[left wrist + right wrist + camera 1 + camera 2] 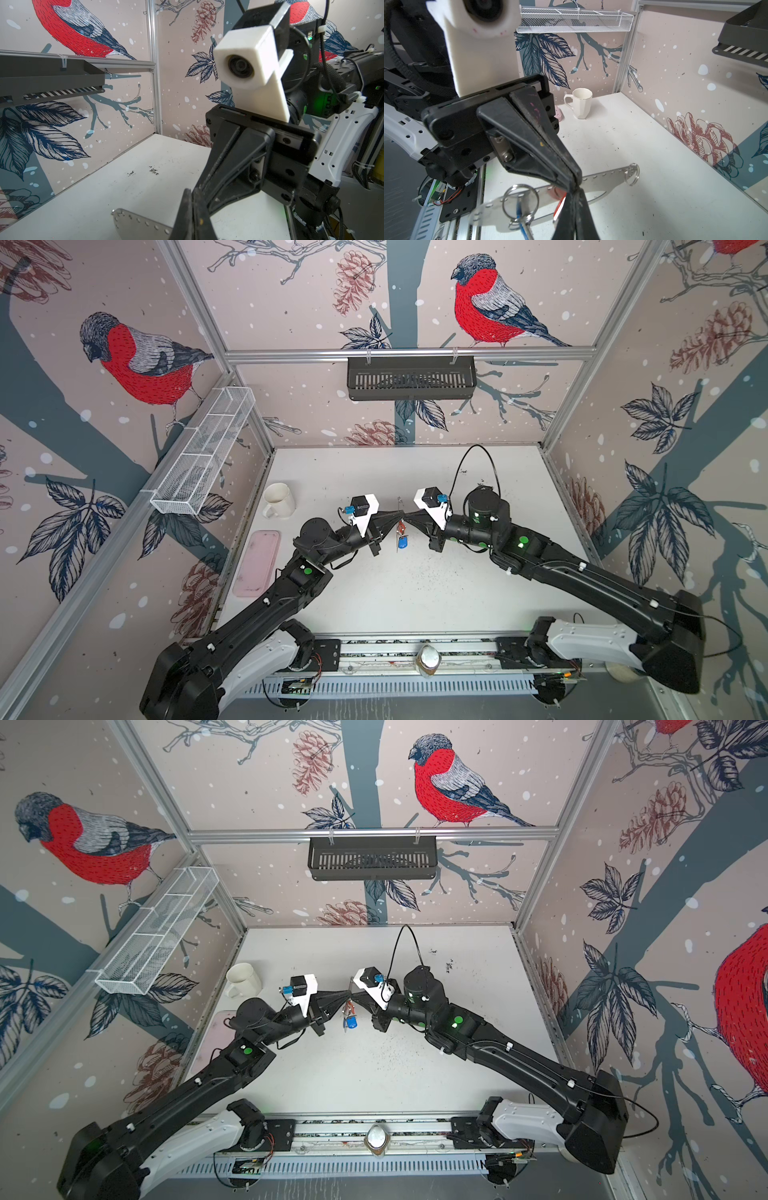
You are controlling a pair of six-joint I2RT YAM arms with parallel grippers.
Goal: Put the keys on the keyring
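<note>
Jaws of left gripper [400, 514] and right gripper [409, 517] both pinch the keyring [600, 182], tip to tip, held off the surface [415, 593] right of the white mug [279, 498]; keys [402, 536] dangle just beneath it.

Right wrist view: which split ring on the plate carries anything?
The large ring nearest the camera: smaller rings and something blue hang from it. The small ring, far along the plate, is bare.

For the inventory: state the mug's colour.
White; the mug shows best in the right wrist view.
</note>
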